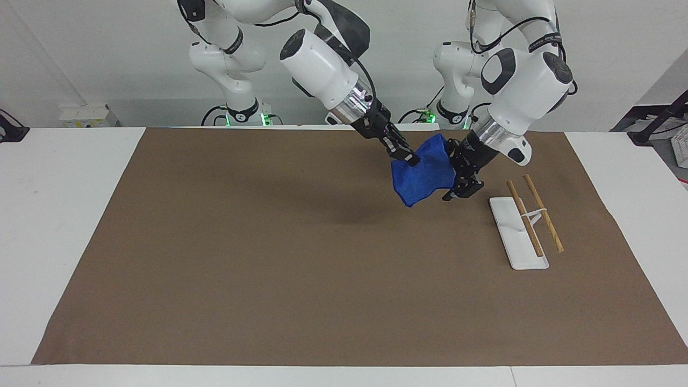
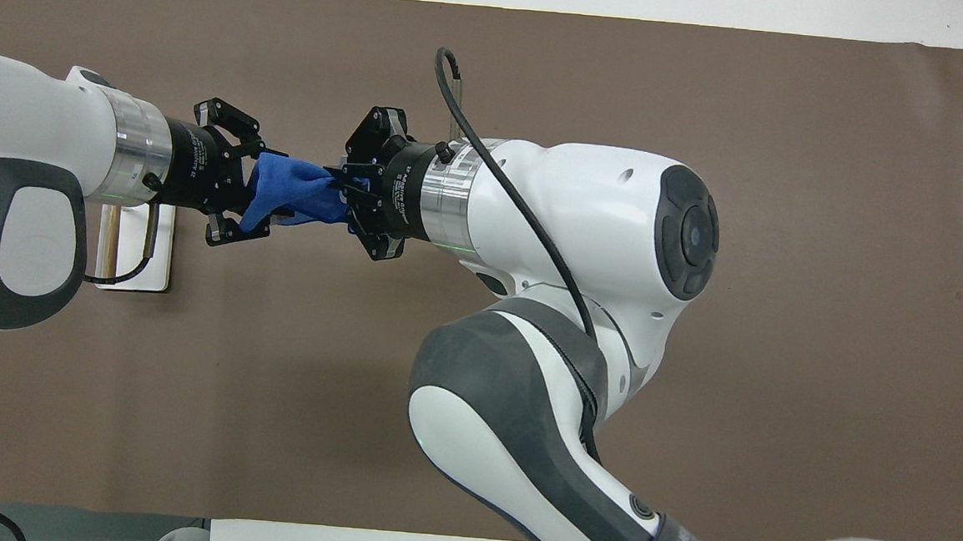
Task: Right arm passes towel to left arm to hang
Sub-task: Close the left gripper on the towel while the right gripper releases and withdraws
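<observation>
The blue towel [image 1: 422, 177] hangs in the air over the brown mat, pinched at one corner by my right gripper [image 1: 407, 157], which is shut on it. My left gripper [image 1: 451, 177] has come in from the rack's side, and its open fingers straddle the towel's free end. In the overhead view the towel [image 2: 294, 196] stretches between the right gripper [image 2: 342, 193] and the left gripper [image 2: 264, 194]. I cannot see the towel's loop tail.
A small rack with a white base [image 1: 510, 231] and two wooden rods [image 1: 543, 212] stands on the mat toward the left arm's end of the table, just past the left gripper. The brown mat [image 1: 269, 258] covers most of the white table.
</observation>
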### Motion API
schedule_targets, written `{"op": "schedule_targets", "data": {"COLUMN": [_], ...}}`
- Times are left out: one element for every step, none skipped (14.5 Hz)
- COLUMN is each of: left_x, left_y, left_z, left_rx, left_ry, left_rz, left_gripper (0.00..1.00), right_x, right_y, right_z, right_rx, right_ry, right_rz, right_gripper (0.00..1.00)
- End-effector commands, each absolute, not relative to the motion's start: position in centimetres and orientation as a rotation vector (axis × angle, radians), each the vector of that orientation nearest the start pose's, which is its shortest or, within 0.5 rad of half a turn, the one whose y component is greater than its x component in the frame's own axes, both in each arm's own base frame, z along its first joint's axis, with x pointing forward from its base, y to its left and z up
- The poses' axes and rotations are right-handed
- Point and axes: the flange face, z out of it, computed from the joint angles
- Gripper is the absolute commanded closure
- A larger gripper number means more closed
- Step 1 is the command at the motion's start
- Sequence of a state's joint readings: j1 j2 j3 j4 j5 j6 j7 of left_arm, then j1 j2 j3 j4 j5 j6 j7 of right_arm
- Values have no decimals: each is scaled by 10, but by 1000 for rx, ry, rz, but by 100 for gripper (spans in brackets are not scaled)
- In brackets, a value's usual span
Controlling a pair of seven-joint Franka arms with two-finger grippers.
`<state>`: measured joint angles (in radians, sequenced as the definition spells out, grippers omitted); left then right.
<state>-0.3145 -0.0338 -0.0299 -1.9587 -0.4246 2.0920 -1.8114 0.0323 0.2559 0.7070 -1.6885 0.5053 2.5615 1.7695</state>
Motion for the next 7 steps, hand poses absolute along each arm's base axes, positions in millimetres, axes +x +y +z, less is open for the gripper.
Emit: {"op": "schedule_targets", "data": {"left_x": [524, 524, 524, 524, 524, 524, 524], "left_y": [-205, -205, -205, -205, -206, -206, -206], "left_z": [508, 508, 508, 508, 509, 510, 509], "left_rx": [1866, 1876, 1884, 1884, 1882, 1879, 1880], "left_ry": [2051, 2044, 2035, 2035, 2034, 2033, 2033], "left_rz": [-372, -373, -371, -374, -377, -377, -378], "left_gripper": [87, 97, 100, 100, 100, 100, 100], "right_x": [532, 533, 532, 533, 533, 533, 532], "right_y": [412, 412, 412, 412, 412, 412, 412], "right_z": [555, 555, 555, 555, 554, 554, 554], "right_rx": [-1750, -1750, -1750, -1750, -1753, -1754, -1754], "right_ry": [1509, 1510, 1509, 1510, 1509, 1510, 1509], "right_rz": [421, 422, 421, 422, 422, 423, 421], "right_gripper": [100, 100, 100, 100, 100, 100, 100]}}
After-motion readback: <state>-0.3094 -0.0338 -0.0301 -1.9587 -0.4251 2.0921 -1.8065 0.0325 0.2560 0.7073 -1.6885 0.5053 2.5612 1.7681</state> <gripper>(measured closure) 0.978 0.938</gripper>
